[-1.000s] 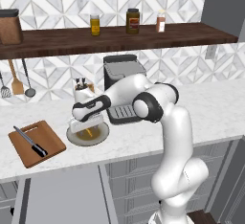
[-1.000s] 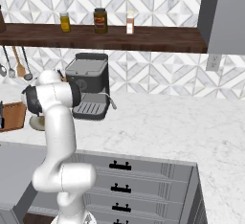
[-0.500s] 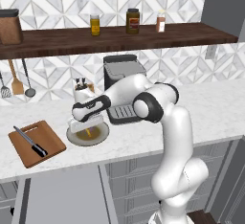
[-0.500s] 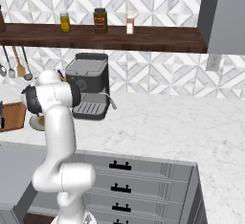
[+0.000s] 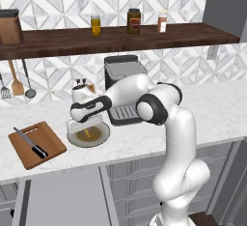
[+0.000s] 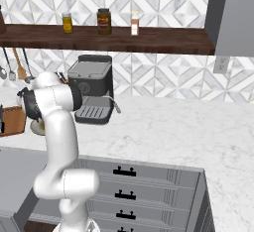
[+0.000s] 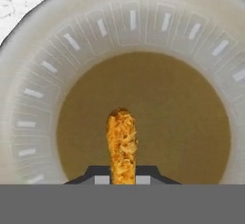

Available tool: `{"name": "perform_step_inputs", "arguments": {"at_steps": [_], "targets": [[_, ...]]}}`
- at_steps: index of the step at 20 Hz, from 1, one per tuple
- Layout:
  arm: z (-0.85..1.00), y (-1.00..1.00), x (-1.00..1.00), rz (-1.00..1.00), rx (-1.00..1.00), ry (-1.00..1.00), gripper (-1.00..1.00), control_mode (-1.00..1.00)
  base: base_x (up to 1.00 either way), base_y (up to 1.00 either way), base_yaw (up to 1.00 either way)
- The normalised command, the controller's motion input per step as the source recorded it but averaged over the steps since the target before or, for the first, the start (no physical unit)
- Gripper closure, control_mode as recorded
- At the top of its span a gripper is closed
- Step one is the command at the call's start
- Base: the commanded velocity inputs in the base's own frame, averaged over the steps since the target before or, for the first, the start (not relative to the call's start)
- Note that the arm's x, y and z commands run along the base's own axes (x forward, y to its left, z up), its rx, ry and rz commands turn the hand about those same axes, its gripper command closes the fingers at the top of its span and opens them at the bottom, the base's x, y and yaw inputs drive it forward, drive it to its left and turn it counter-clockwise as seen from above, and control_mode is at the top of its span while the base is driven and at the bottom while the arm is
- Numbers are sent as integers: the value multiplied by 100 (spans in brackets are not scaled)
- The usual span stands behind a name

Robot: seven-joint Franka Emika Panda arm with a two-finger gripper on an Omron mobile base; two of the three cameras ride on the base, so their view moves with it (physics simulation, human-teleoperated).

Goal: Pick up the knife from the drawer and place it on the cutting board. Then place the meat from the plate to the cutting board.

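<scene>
Over the plate (image 7: 33, 94) on the table (image 5: 144, 143), the end effector (image 7: 122, 179) is clamped on the meat (image 7: 122, 146) — knife (image 5: 30, 142) lies on the cutting board (image 5: 48, 148).

knife (image 5: 30, 142) on cutting board (image 5: 50, 148), board left of plate (image 5: 102, 137). meat (image 7: 122, 144) in plate. coffee machine (image 5: 124, 86) behind-right of plate.

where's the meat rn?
The meat lies in the plate, pinched between the pincer tips in the hand view; in the left base view, just right of the cutting board.
</scene>
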Motion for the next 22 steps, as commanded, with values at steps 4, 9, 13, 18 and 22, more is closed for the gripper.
{"name": "perform_step_inputs", "arguments": {"at_steps": [4, 9, 13, 18, 22], "targets": [[68, 48, -58, 2, 0, -15, 100, -100, 0, 0, 0], [42, 71, -17, 3, 0, -13, 100, -100, 0, 0, 0], [16, 77, -1, 7, 4, -20, 100, -100, 0, 0, 0], [0, 71, 0, 13, 9, -15, 100, -100, 0, 0, 0], [0, 63, 0, 16, 5, 0, 100, -100, 0, 0, 0]]}}
